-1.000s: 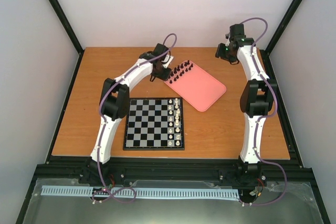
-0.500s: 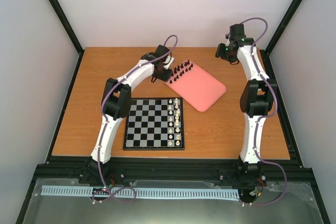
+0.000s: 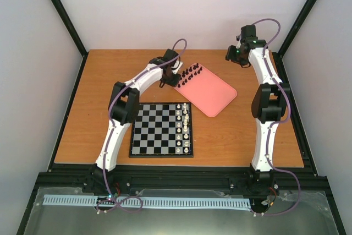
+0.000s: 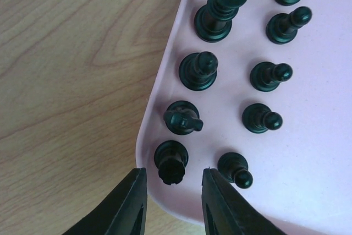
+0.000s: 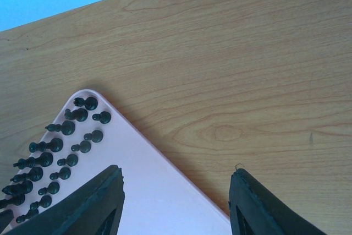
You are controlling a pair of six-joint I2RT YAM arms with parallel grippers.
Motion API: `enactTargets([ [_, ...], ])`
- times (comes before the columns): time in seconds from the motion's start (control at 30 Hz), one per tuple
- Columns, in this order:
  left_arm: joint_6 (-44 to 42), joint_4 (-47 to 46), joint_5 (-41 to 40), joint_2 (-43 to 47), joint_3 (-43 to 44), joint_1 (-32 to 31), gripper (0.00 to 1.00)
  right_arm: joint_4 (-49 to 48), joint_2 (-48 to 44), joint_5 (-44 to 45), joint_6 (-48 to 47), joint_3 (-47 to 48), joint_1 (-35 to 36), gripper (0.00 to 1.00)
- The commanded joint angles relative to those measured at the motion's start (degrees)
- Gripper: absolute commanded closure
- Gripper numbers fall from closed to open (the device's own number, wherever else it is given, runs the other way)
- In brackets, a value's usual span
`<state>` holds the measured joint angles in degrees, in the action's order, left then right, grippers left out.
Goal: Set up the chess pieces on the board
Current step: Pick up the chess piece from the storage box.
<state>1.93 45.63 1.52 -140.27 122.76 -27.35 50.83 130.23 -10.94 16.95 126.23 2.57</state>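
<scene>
- Two rows of black chess pieces (image 3: 190, 73) stand at the pink tray's (image 3: 215, 97) far left edge
- left gripper (image 4: 174, 175) open, its fingers flanking the corner rook (image 4: 171, 159), not touching
- right gripper (image 5: 176, 171) open over the table's (image 3: 93, 114) far right corner
- board (image 3: 151, 131) by the table's near edge

Chess pieces (image 4: 198, 71): black. Tray (image 3: 215, 97): plain pink. Chessboard (image 3: 157, 130): black and light-grey checks, dark border. Opposing pieces (image 3: 186, 127): cream-white. Table (image 3: 82, 114): orange-brown wood grain.

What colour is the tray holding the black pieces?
Pink, plain, no pattern. The tray shows best in the top external view.
</scene>
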Motion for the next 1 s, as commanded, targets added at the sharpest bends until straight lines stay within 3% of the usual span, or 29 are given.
enactTargets([
  [0.0,1.13,-1.35,-1.42,-0.87,3.23,-0.25,0.69,0.46,1.05,-0.52,-0.42,-0.11,-0.71,0.39],
  [0.97,2.32,-2.55,-1.27,-3.32,4.84,-0.24,0.76,0.76,2.68,-2.05,-0.33,0.33,-1.42,0.39],
])
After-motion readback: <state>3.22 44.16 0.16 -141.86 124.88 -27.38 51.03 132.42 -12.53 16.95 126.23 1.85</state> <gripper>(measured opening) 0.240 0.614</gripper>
